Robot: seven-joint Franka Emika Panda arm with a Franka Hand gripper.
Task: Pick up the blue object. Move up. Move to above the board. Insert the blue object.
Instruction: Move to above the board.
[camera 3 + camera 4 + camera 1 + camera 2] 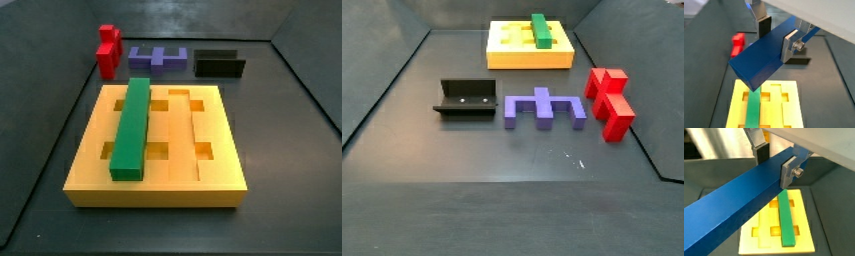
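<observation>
My gripper (777, 39) is shut on the blue object (767, 57), a long dark-blue bar, and holds it in the air; both wrist views show it (737, 208) clamped between the silver fingers (789, 172). Below it lies the yellow board (791, 112), which also shows in a wrist view (805, 223). A green bar (753, 107) sits in one of the board's lengthwise grooves (785, 223). In both side views the board (154, 188) (529, 60) and the green bar (130, 125) (541, 30) show, but the gripper and the blue object are out of frame.
A red piece (107, 50) (609, 100), a purple notched block (163, 57) (543, 108) and the dark fixture (219, 64) (465, 98) stand on the dark floor beyond the board. Sloping walls ring the floor.
</observation>
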